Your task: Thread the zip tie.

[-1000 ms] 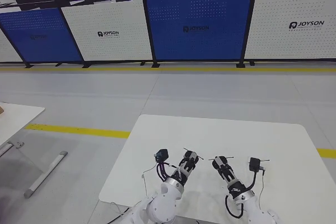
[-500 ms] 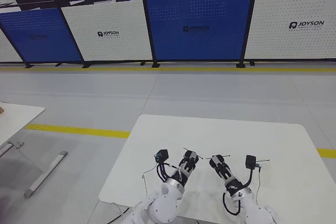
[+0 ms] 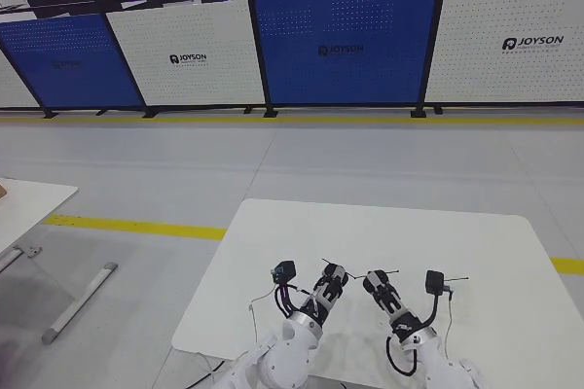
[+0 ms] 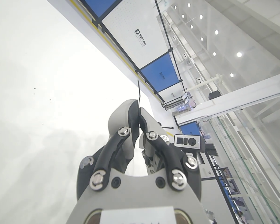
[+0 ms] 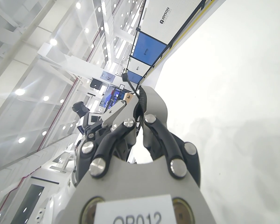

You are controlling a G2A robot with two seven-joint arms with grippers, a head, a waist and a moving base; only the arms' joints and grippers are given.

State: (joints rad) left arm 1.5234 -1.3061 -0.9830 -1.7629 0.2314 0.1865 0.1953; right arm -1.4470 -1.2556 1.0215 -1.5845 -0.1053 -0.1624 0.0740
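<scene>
Tie point(image 4: 138, 89) gripped at both ends: thin end pokes from L pincer point(image 4: 138, 111), clamped on it. Head point(image 5: 125, 77) sticks out of R pincer point(image 5: 138, 97), also clamped. Both over near part of surface point(image 3: 419, 233). In last sec R arm slid left and the gap betw. pincers shrank, so prob. lining tip up w/ head for insertion.

Mid-frame, pinches a thin black zip tie point(image 4: 138, 92) between the closed fingertips of the left gripper point(image 4: 139, 111), free end poking out beyond them, over the white table point(image 4: 37, 71); blue and white panels point(image 4: 130, 31) in the background.
</scene>
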